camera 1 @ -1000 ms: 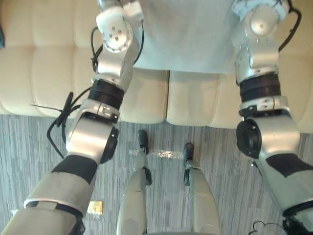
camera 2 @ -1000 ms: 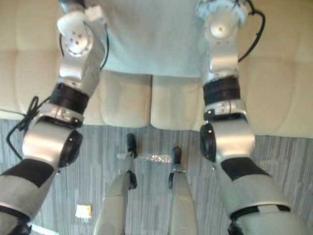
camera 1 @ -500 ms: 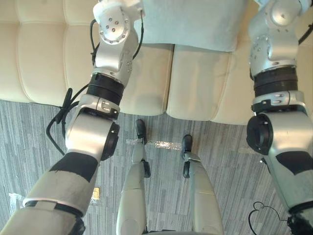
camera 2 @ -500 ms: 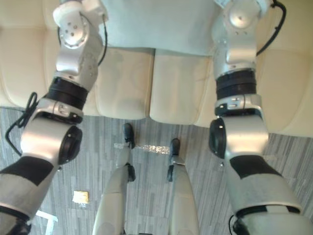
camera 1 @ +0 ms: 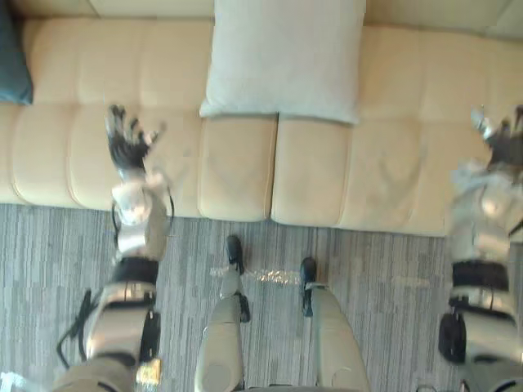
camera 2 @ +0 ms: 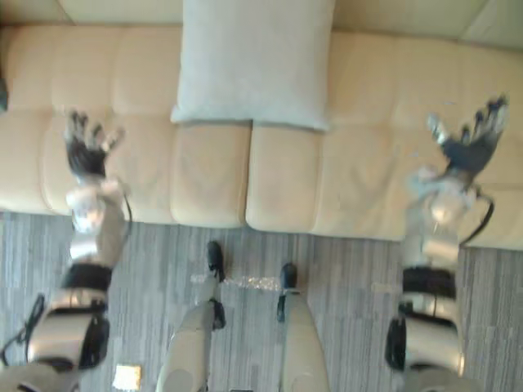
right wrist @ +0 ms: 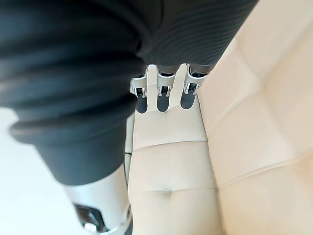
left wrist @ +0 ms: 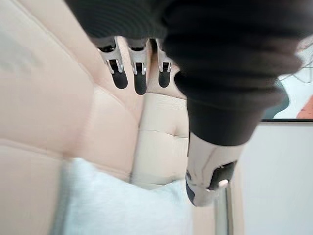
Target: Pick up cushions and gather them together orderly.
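Observation:
A pale grey-white cushion (camera 1: 284,57) lies on the cream sofa (camera 1: 384,171), over the middle of the seat and against the backrest. The same cushion (left wrist: 122,205) shows in the left wrist view. A dark teal cushion (camera 1: 13,61) peeks in at the sofa's far left end. My left hand (camera 1: 125,147) hovers over the left seat, fingers spread and straight, holding nothing. Over the right seat, well clear of the pale cushion, my right hand (camera 2: 470,139) is raised with its fingers (right wrist: 159,95) straight and empty.
Grey striped carpet (camera 1: 392,278) runs in front of the sofa. A strip of clear tape (camera 1: 265,275) lies on the floor near the sofa front. A small yellowish object (camera 2: 127,376) lies on the carpet at lower left.
Both hands have come off the pale cushion and drawn back and outward, fingers now straight. The cushion rests on the sofa. The camera view has shifted, showing more of the sofa.

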Available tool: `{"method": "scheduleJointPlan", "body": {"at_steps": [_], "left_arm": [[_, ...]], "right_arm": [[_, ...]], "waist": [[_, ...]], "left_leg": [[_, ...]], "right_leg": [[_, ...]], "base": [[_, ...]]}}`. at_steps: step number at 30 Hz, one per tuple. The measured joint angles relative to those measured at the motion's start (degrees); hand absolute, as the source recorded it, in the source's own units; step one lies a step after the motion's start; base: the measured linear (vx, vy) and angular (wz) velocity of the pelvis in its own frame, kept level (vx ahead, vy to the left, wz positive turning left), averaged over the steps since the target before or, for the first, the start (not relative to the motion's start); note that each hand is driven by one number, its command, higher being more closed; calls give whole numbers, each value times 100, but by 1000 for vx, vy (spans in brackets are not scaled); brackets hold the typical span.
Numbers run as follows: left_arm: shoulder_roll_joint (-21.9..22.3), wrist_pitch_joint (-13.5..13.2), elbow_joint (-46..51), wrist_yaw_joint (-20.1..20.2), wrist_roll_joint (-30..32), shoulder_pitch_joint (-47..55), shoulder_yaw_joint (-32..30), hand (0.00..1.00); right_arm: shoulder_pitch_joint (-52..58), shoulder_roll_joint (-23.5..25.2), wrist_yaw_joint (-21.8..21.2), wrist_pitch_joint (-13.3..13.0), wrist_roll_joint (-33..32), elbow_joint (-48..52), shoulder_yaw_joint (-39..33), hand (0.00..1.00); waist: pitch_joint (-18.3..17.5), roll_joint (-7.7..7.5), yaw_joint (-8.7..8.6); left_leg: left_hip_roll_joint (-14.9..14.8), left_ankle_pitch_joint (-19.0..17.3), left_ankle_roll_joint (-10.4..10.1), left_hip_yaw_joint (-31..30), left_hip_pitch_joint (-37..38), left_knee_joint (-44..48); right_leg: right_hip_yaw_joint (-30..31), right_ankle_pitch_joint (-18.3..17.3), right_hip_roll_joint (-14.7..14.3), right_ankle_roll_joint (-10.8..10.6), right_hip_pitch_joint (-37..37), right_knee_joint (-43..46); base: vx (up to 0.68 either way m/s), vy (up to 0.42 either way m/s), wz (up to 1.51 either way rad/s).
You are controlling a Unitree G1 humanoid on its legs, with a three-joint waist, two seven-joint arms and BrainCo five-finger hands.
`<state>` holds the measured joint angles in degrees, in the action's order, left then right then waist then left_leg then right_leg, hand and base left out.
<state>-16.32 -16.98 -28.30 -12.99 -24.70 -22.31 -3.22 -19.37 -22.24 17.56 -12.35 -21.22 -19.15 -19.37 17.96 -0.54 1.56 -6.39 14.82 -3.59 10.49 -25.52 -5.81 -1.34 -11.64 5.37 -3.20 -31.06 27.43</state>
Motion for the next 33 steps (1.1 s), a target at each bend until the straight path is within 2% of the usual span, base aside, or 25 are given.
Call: {"method": "scheduleJointPlan", "body": {"at_steps": [2, 4, 5, 9, 11, 15, 18, 26, 28, 30, 31, 32, 33], "left_arm": [[437, 96, -100, 333, 232, 1058, 269, 0], [730, 231, -464, 595, 510, 1614, 405, 0], [898, 307, -752, 705, 674, 1887, 416, 0], [1249, 447, -1690, 883, 1252, 2436, 302, 0], [1395, 537, -2136, 879, 1579, 2558, 5, 0], [1528, 649, -2578, 877, 1924, 2678, -440, 0], [1545, 667, -2689, 877, 2019, 2769, -709, 0], [1550, 674, -2774, 805, 2079, 2724, -746, 0], [1537, 676, -2814, 716, 2075, 2583, -689, 0], [1587, 692, -2758, 658, 2069, 2398, -692, 0], [1612, 702, -2659, 640, 2064, 2398, -713, 0], [1580, 736, -2603, 625, 2061, 2363, -701, 0], [1568, 748, -2570, 600, 2058, 2348, -704, 0]], "right_arm": [[1047, 804, -254, 29, 391, -15, 8, 0], [1628, 1302, -452, 105, 681, -254, 42, 0], [1878, 1535, -548, 150, 789, -490, 47, 0], [2550, 2106, -766, 235, 1004, -1520, 48, 0], [2718, 2306, -878, 321, 1004, -2107, 42, 0], [2950, 2432, -1045, 417, 998, -2685, 37, 0], [2978, 2458, -1094, 466, 995, -2851, 25, 0], [2592, 2439, -1075, 510, 1005, -3009, 236, 0], [2426, 2458, -1044, 515, 1007, -3136, 411, 0], [2326, 2467, -1021, 520, 1006, -3139, 493, 0], [2258, 2480, -1014, 529, 1005, -3131, 525, 0], [2280, 2480, -1013, 529, 1005, -3129, 558, 0], [2292, 2472, -1010, 529, 1005, -3130, 559, 0]], "waist": [[-291, -109, -1], [-417, -138, 21], [-617, -123, 31], [-1097, -98, 42], [-1292, -70, 44], [-1456, -21, 45], [-1486, -58, 45], [-1509, -123, 93], [-1443, -177, 103], [-1390, -152, 160], [-1330, -105, 211], [-1327, -209, 159], [-1344, -251, 161]], "left_leg": [[32, -101, -1, -13, 302, -1], [61, -207, 6, 3, 656, 1], [72, -246, -27, 8, 770, 0], [86, -434, -75, 31, 1285, -1], [78, -514, -89, 66, 1493, -2], [78, -631, -109, 138, 1814, -3], [88, -704, -135, 178, 2068, -5], [89, -779, -120, 497, 2265, -5], [12, -889, -84, 543, 2144, 179], [-220, -1074, -6, 547, 1857, 618], [-330, -1114, 47, 564, 1729, 812], [-281, -1121, 57, 491, 1636, 1050], [-264, -1134, 76, 446, 1572, 1151]], "right_leg": [[-35, -67, 43, -9, 401, -177], [-62, -91, 70, -16, 814, -336], [-93, -98, 89, -25, 996, -471], [-135, -98, 102, -38, 1681, -885], [-133, -69, 96, -50, 1942, -1102], [-103, 17, 94, -86, 2381, -1433], [-74, 91, 84, -102, 2730, -1674], [279, 347, 46, -179, 2885, -1959], [223, 421, 1, -265, 2690, -1649], [42, 659, -104, -334, 2411, -1352], [-85, 341, -30, -173, 2174, -440], [-115, 35, 144, -254, 2028, 777], [-105, -58, 231, -343, 2035, 1236]], "base": [[123, -28, 11], [128, -16, 3], [107, -16, -1], [95, -12, -2], [51, -14, -8], [63, -10, -8], [73, 0, -7], [30, 17, -23], [-51, -4, -19], [-95, -24, -13], [-76, -45, 3], [-62, -51, 17], [-79, -71, 40]]}}
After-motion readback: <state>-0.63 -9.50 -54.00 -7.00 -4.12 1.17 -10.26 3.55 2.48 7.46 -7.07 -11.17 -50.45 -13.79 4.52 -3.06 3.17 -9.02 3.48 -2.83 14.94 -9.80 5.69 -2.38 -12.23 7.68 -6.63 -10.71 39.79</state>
